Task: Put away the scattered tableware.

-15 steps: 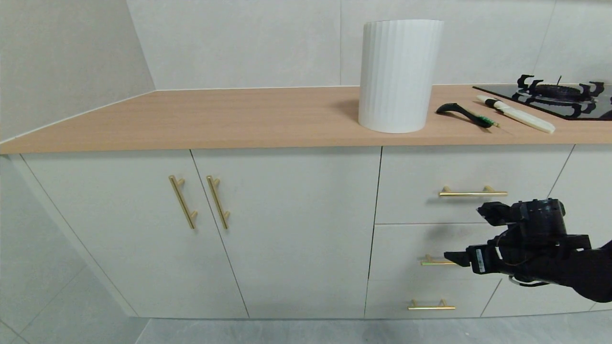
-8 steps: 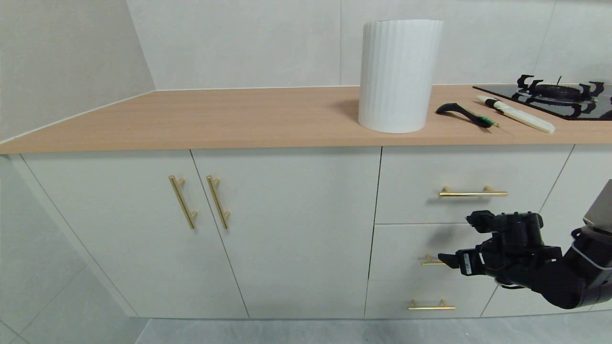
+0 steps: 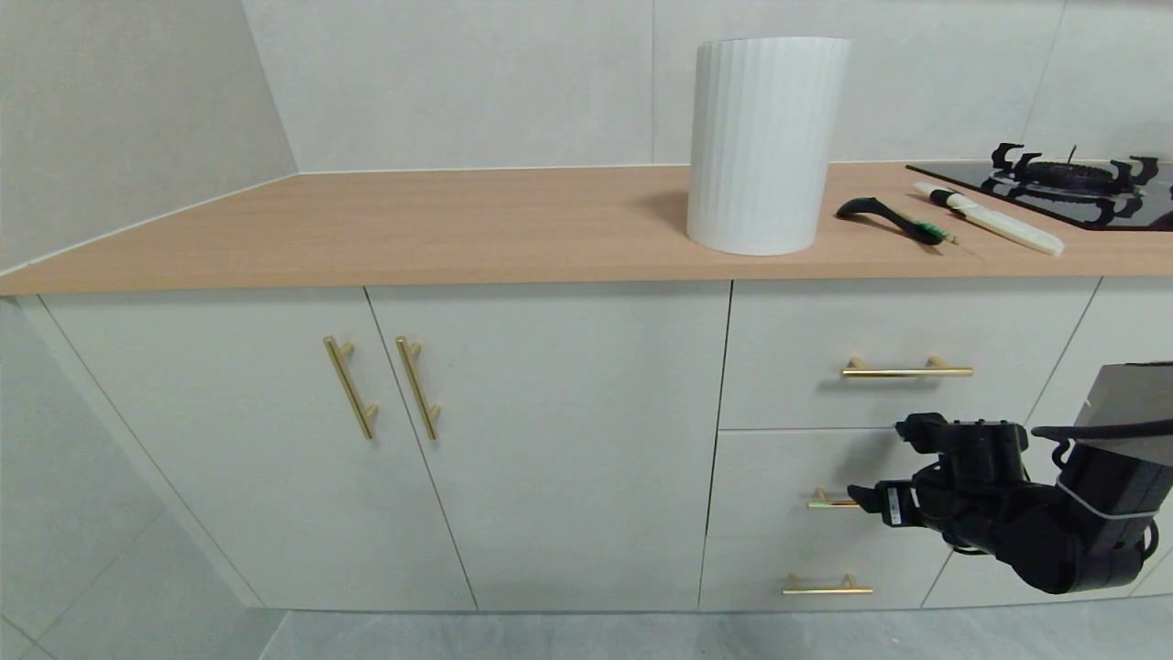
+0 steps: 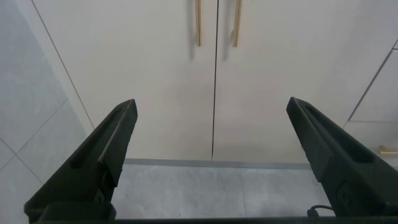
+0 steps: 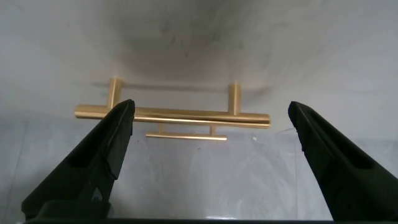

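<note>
While a white knife [image 3: 990, 218] and a black-handled utensil [image 3: 893, 220] lay on the surface [image 3: 412, 225], right jaws gaped before a half-hidden drawer handle [image 3: 825, 502]. Left jaws hung released too.

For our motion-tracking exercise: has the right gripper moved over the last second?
Yes. The right gripper shifted left and slightly down, away from the top drawer handle, toward the middle drawer handle.

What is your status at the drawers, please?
Right gripper open, lined up on middle drawer's brass bar handle. Left gripper open, facing white cupboard doors. Black-handled utensil, white knife on wooden countertop. Path clear.
</note>
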You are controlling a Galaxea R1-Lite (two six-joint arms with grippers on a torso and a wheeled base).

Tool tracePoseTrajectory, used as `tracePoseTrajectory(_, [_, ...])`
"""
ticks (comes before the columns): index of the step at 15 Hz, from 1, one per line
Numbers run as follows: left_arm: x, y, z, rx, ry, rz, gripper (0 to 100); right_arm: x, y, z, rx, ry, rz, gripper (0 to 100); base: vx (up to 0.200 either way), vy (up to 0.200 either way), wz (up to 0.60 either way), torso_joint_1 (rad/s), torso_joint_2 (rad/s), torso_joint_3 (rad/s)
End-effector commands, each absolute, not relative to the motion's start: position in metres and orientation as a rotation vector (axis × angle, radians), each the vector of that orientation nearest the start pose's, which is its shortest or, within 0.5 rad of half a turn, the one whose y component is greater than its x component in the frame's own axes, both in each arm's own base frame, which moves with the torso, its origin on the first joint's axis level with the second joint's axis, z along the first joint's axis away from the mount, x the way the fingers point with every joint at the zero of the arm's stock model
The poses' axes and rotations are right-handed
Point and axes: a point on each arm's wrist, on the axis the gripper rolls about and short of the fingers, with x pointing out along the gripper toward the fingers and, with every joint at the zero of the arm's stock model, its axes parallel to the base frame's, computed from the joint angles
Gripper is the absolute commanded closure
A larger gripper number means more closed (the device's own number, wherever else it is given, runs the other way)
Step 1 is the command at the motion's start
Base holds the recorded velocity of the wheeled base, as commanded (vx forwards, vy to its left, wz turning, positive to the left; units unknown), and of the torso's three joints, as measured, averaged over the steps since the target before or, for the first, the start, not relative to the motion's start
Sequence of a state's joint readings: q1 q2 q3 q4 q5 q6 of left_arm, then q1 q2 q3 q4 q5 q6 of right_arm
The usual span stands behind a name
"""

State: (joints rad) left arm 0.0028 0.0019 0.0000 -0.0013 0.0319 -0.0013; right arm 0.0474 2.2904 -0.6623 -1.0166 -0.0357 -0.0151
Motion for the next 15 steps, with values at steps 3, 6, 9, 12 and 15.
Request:
tracePoseTrajectory(3, [-0.023, 0.001, 0.076, -0.002, 0.000, 0.035, 0, 0.352, 0.011, -0.022, -0.035, 0.627, 0.003, 0, 0.000, 0.000, 0.00, 0.000, 0.00, 0.000])
tracePoseTrajectory(6, [-0.023, 0.001, 0.076, -0.002, 0.000, 0.034, 0, 0.354, 0.011, -0.027, -0.040, 0.633, -0.007, 0, 0.000, 0.000, 0.00, 0.000, 0.00, 0.000])
tracePoseTrajectory(9, [-0.023, 0.001, 0.076, -0.002, 0.000, 0.035, 0, 0.356, 0.012, -0.031, -0.043, 0.636, -0.022, 0, 0.000, 0.000, 0.00, 0.000, 0.00, 0.000])
tracePoseTrajectory(12, [-0.023, 0.001, 0.076, -0.002, 0.000, 0.035, 0, 0.356, 0.012, -0.039, -0.054, 0.645, -0.030, 0, 0.000, 0.000, 0.00, 0.000, 0.00, 0.000])
tracePoseTrajectory(15, [-0.023, 0.001, 0.076, -0.002, 0.000, 0.035, 0, 0.353, 0.013, -0.041, -0.076, 0.661, -0.021, 0, 0.000, 0.000, 0.00, 0.000, 0.00, 0.000])
